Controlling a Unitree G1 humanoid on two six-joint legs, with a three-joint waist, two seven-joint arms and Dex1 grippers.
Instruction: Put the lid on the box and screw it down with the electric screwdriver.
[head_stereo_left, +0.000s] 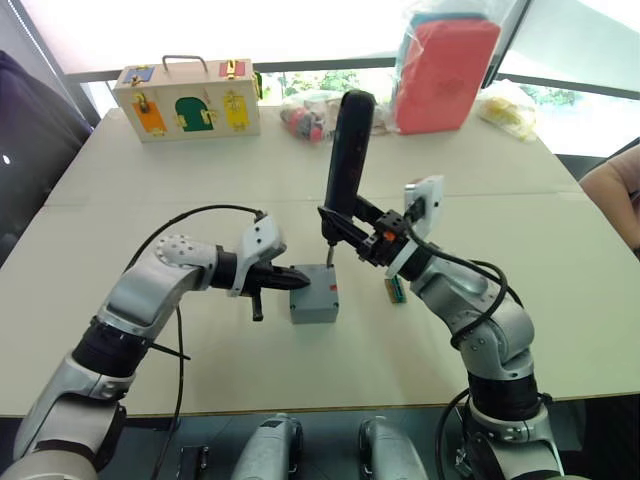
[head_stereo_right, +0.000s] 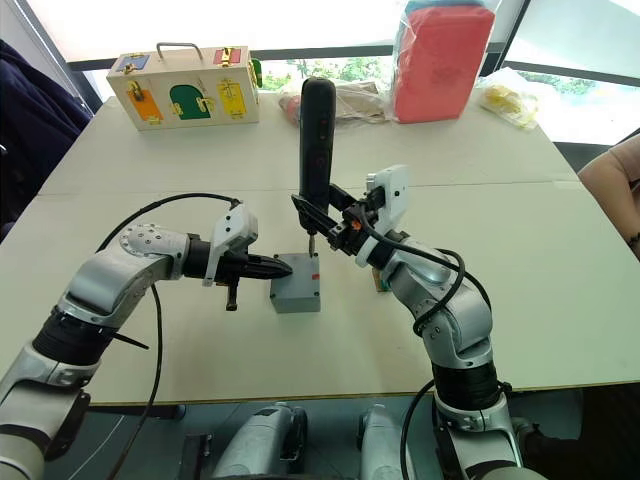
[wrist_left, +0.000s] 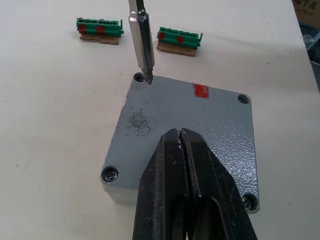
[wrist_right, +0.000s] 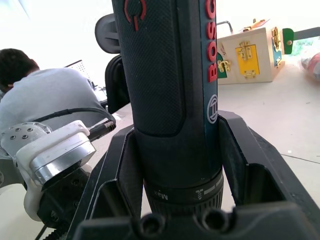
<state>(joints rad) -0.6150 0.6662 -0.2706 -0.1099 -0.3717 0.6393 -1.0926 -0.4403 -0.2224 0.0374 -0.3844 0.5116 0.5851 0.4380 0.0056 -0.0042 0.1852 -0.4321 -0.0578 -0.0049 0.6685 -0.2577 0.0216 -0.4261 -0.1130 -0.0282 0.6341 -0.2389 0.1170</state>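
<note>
Electric screwdriver (wrist_right: 170, 75): red "BOSC…" lettering, round logo, power symbol.

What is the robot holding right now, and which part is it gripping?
The right gripper clamps the electric screwdriver around its lower body. The left gripper, shut, holds nothing.

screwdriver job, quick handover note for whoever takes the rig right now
Left pincer: shut, tips pressing on the lid, which already sits on the box mid-table.
Right pincer: shut on the electric screwdriver, held upright, bit at the lid's far corner hole.
Done: lid placed; screws show in two corners.
Left: drive this corner, then check the others, which I can't judge.
</note>
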